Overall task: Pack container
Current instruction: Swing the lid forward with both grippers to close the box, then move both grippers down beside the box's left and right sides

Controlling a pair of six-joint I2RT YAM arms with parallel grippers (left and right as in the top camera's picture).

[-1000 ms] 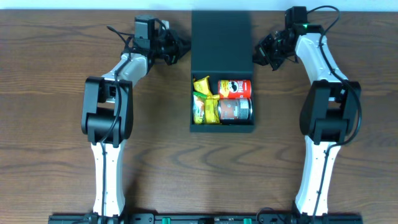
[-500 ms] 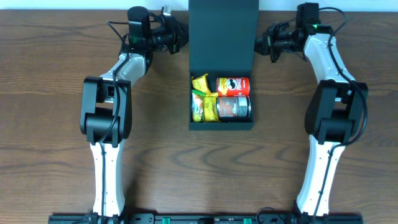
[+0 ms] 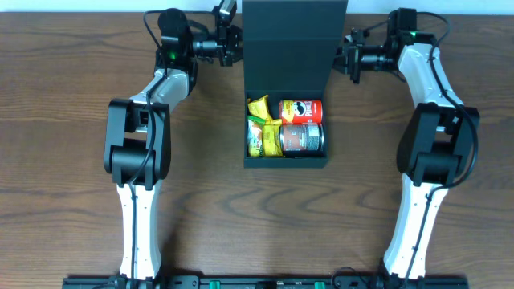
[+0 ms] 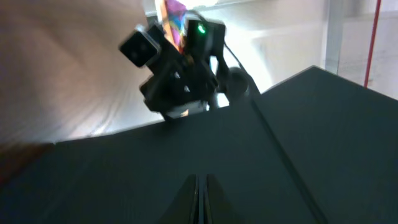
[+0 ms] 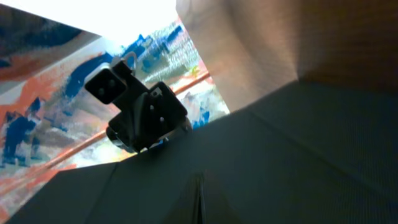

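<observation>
The container (image 3: pixel 285 163) sits on the desk (image 3: pixel 72 160) midway between the left and right edges, closer to the far edge than the near one. Its lid (image 3: pixel 289 40) stands raised on the hinge at the far side. Inside lie a red can (image 3: pixel 301 111), a grey can (image 3: pixel 302 140) and yellow packets (image 3: pixel 261 128), all below the rim.

The left gripper (image 3: pixel 231 44) is at the lid's left edge and the right gripper (image 3: pixel 351 60) at its right edge. In the left wrist view the fingers (image 4: pixel 188 205) are clenched together, with only a thin seam between them and the dark lid face just beyond. The right wrist view shows the same. Neither gripper appears to grasp anything.

The box looks stiff and matte, so it should offer fair friction. The lid is probably light and should swing as one flat panel. With cans inside, the base is likely heavy enough to stay put, though a hard sideways shove could slide it. The best hold is probably both side edges of the lid, near its free end.
</observation>
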